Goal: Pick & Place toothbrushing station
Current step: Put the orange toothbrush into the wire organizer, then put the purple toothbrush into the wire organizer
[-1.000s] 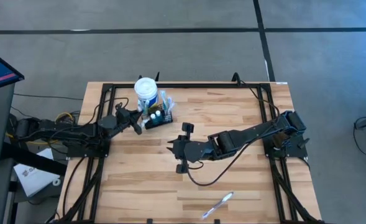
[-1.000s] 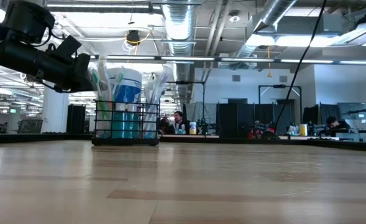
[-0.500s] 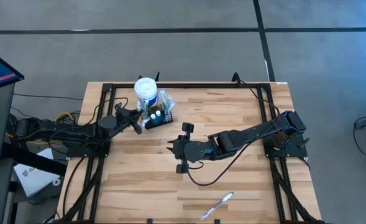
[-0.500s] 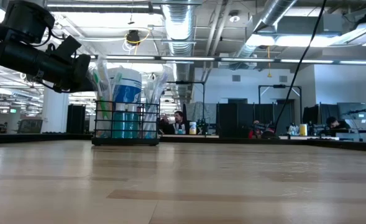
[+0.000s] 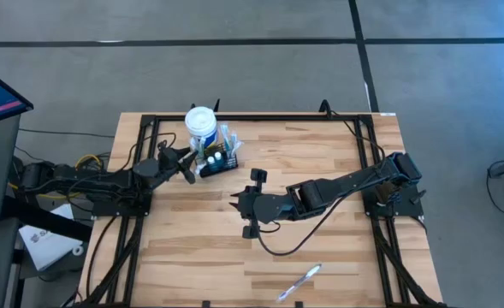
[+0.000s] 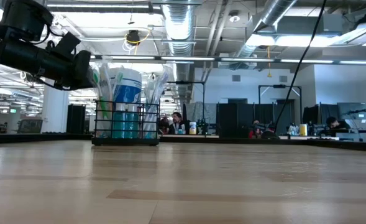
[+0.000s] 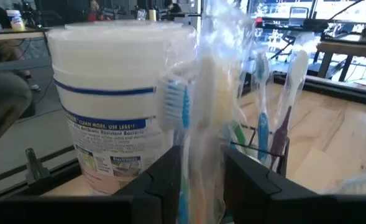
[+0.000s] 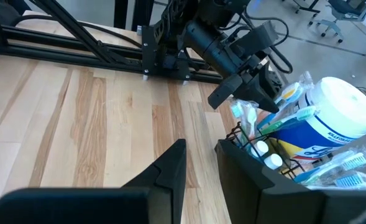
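**A:** Where does the toothbrushing station [image 5: 218,160] sit?

**B:** Near the far left part of the worktop [image 5: 320,171], a black wire caddy packed with wrapped toothbrushes [image 7: 181,118]. The white blue-labelled tub [image 5: 201,126] stands right against its far side; in the low view the tub shows behind the caddy's bars, so whether the two touch cannot be told.

**A:** And the left tool [image 5: 186,164]?

**B:** It is at the caddy's left end, raised off the wood. Its wrist view shows its two dark fingers [image 7: 251,180] apart, with a plastic-wrapped toothbrush standing in the gap between them. Whether the pads press that wrapper cannot be told; the glare of the plastic hides the contact. In the low view the tool's tip shows at the caddy's upper left edge.

**A:** The caddy's base?

**B:** It rests flat on the wood in the low view. Its compartments are hard to make out under the crowded wrappers.

**A:** The right tool [image 5: 240,214]?

**B:** Mid-worktop, well apart from the caddy, fingers [image 8: 170,165] parted and empty. Its camera looks across at the caddy and the left arm. A pen-like item [image 5: 299,281] lies near the front edge, too small to name surely.
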Tool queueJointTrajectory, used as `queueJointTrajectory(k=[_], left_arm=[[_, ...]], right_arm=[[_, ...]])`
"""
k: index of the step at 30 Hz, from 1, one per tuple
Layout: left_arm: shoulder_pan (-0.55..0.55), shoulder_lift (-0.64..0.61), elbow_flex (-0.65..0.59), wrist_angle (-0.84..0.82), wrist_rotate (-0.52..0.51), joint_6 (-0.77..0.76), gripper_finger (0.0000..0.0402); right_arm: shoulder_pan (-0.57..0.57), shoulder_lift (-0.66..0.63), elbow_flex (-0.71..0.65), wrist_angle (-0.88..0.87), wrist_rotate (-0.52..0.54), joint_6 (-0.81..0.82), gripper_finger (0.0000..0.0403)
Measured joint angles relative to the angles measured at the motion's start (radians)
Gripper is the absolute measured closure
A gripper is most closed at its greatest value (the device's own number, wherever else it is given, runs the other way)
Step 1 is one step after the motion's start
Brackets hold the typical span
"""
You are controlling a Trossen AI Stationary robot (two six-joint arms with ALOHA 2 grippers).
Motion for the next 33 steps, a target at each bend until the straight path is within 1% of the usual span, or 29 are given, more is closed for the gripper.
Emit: queueJointTrajectory(k=[9, 18, 28, 31, 33], left_arm=[[0.0, -0.046, 0.03, 0.002, -0.002, 0.055, 0.0282], [-0.008, -0.129, 0.031, 0.009, -0.013, 0.103, 0.0283], [-0.079, -0.243, 0.031, 0.015, -0.013, 0.157, 0.0285], [-0.112, -0.249, 0.046, 0.015, -0.015, 0.184, 0.0285], [-0.141, -0.246, 0.058, 0.006, -0.026, 0.184, 0.0285]], right_arm=[[0.0, 0.0, 0.0, -0.008, 0.0, 0.0, 0.0321], [0.0, 0.0, 0.0, -0.008, 0.0, 0.0, 0.0321], [0.0, -0.001, 0.0, -0.029, -0.001, 0.02, 0.0321], [0.0, -0.001, 0.0, -0.061, -0.005, 0.064, 0.0321], [0.0, -0.001, 0.0, -0.089, -0.028, 0.088, 0.0321]])
